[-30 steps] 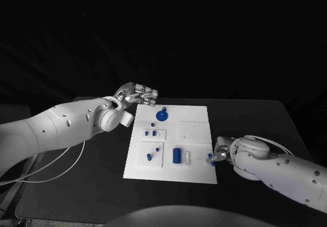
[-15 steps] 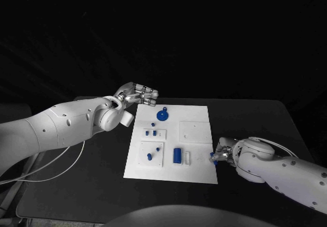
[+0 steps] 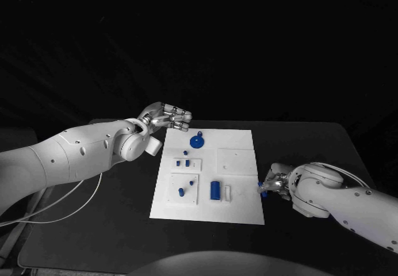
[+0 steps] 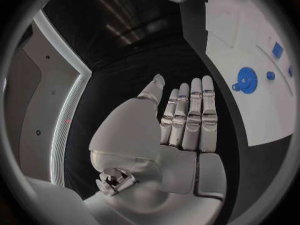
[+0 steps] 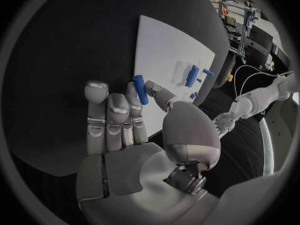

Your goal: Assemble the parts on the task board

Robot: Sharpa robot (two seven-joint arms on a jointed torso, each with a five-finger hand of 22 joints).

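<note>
The white task board lies mid-table with several blue parts on it: a round disc at the far end, a cylinder lying nearer, and small pegs in a raised block. At the board's right edge, my right hand pinches a short blue peg between thumb and finger; the right wrist view shows the peg held clear above the table beside the board. My left hand hovers by the board's far left corner with straight fingers and holds nothing.
A bare white square plate sits on the board's right half, and a small block with two blue pieces on its left half. The black table stretches out on both sides of the board.
My right hand has shifted slightly to the right with the blue peg, staying at the board's right edge. The left hand has not moved.
</note>
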